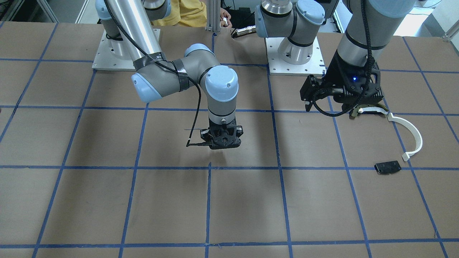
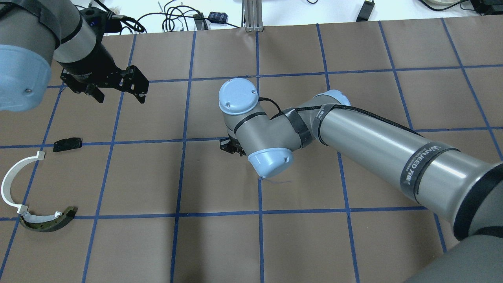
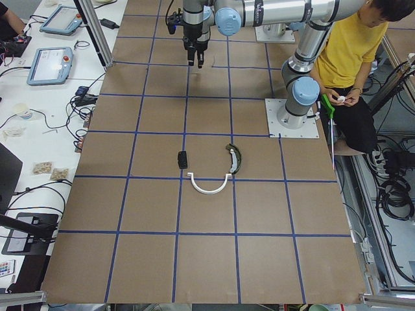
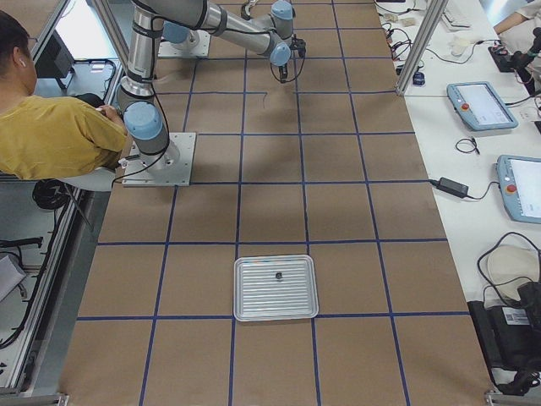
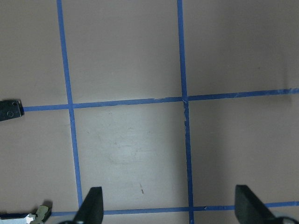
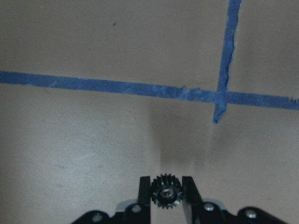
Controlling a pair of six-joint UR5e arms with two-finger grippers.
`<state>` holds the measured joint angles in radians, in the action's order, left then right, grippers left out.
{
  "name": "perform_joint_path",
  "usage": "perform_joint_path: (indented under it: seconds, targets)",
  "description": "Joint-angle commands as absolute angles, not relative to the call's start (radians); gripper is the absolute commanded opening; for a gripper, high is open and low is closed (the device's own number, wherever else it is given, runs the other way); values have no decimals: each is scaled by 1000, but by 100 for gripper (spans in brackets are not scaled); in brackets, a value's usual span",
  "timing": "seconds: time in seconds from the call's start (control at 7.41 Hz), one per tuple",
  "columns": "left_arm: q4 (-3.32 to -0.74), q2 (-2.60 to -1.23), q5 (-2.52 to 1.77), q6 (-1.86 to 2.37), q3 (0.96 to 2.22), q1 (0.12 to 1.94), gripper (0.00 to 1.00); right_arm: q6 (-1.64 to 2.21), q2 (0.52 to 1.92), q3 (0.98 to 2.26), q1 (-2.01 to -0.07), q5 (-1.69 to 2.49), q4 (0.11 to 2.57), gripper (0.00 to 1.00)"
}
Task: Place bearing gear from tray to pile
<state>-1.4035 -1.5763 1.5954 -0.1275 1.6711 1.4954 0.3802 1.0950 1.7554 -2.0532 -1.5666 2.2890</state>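
Note:
My right gripper [image 6: 164, 198] is opening to let go of a small black toothed bearing gear [image 6: 164, 191] just above the brown table, near a blue tape crossing; it also shows in the front view [image 1: 224, 139]. The pile lies at the table's left: a white curved strip [image 2: 13, 184], a dark arc piece [image 2: 49, 222] and a flat black plate [image 2: 67, 144]. My left gripper [image 2: 120, 94] hangs open and empty above the table beside the pile, its fingertips [image 5: 93, 205] wide apart. The silver tray [image 4: 254, 292] is far off at the right end.
A small dark part [image 4: 278, 275] lies in the tray. A person in a yellow shirt [image 3: 347, 52] sits behind the robot bases. Blue tape lines grid the table. Tablets and cables lie on the side bench [image 4: 482, 106].

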Motion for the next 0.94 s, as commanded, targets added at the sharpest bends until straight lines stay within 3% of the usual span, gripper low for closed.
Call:
perform_joint_path:
  seconds: [0.0, 0.27, 0.81]
  targets:
    - [-1381, -1614, 1586, -114, 1713, 1502, 100, 292, 1124, 1732, -1949, -1568, 2298, 100]
    - [-1364, -1659, 1583, -85, 1727, 1520, 100, -16, 1240, 1648, -1674, -1578, 1982, 100]
    - [-1151, -1843, 1552, 89, 1729, 1790, 100, -733, 1313, 1655, -1069, -1640, 1977, 100]
